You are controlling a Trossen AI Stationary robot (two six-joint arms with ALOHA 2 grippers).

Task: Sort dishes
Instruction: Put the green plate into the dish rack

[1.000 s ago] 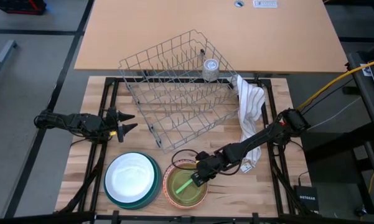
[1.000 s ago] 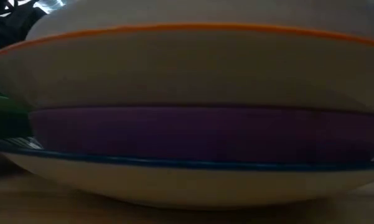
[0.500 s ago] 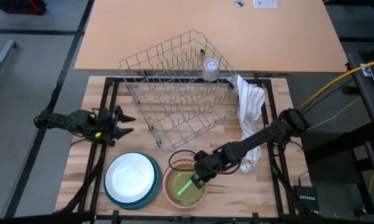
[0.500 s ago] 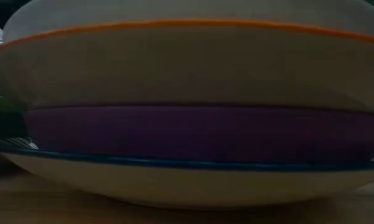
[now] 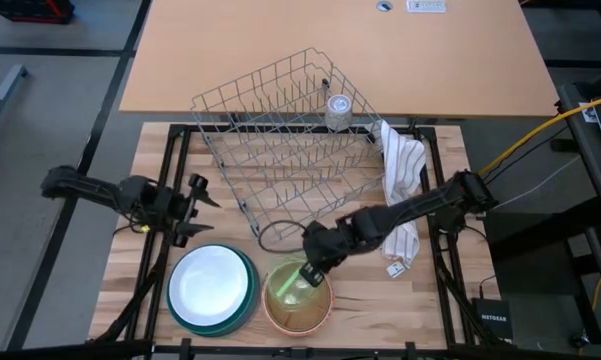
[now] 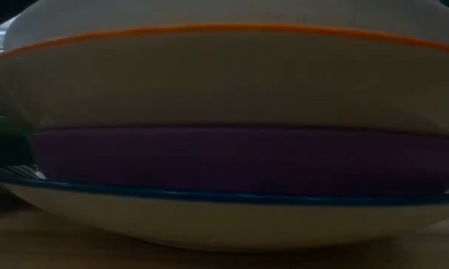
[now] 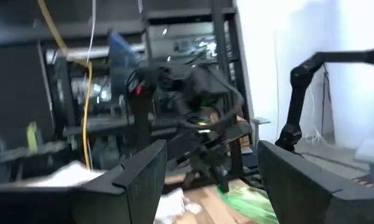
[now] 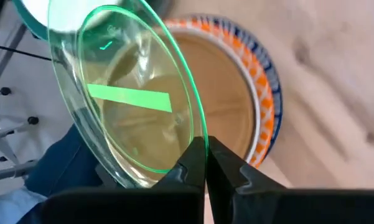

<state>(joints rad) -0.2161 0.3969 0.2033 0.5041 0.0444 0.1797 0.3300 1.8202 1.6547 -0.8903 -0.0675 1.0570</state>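
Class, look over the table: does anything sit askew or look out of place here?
Yes. The clear green plate is tilted steeply above the orange-patterned bowl, pinched at its rim by the right pincer. The wire rack also sits skewed to the table edges.

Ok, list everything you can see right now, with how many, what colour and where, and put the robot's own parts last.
Clear green plate: one, see-through green, tilted up off the small stack, its rim pinched by the right gripper.
Small stack: orange-patterned dish on top, purple and white ones under it in the low view, front middle of the table.
Large stack: white dish on a teal one, front left of the small stack.
Wire rack: one, grey, tilted, back middle, a silvery cup in its back right part.
Striped cloth: one, white, right of the rack.
Table: one, light wood.
Left gripper: open, waiting left of the rack, holding nothing.
Right gripper: shut on the clear green plate, above the small stack.
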